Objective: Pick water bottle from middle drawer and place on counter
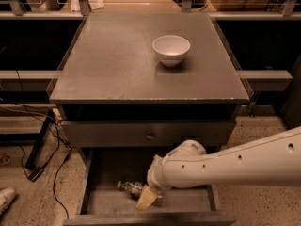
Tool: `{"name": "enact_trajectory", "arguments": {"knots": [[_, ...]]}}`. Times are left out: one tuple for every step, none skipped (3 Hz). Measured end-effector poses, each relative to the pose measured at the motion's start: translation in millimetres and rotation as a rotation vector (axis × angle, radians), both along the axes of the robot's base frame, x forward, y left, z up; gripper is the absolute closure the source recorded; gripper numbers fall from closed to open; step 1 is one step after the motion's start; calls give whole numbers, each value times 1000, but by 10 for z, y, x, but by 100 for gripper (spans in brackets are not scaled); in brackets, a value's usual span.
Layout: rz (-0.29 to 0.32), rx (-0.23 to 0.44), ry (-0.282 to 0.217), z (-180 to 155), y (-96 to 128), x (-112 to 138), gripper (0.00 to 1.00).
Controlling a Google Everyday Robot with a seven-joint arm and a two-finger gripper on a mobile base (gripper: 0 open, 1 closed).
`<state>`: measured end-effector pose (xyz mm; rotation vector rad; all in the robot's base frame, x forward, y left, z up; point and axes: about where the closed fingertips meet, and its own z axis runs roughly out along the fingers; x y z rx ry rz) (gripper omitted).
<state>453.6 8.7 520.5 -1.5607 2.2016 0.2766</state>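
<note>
The water bottle (130,188) lies on its side in the open middle drawer (106,202), at the bottom of the camera view. It is small and clear, with a reddish label band. My gripper (146,199) reaches down into the drawer from the right and sits right at the bottle's right end. Its tan tip partly covers that end. My white arm (235,166) crosses the drawer's right half. The counter (117,65) is the broad grey top above the drawers.
A white bowl (171,49) stands on the counter, right of centre toward the back. A shut grey drawer front with a round knob (149,136) overhangs the open drawer. Cables (44,157) and a black stand leg lie on the floor at left.
</note>
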Motion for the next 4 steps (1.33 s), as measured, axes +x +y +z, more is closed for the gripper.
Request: {"name": "enact_trajectory", "arguments": {"knots": [[-9,18,23,-161,33,38,0],[-27,31,48,-368,53,111,0],[-29,33,52,-388,59,98,0],[-46,56,69,-517,104,97,0]]}}
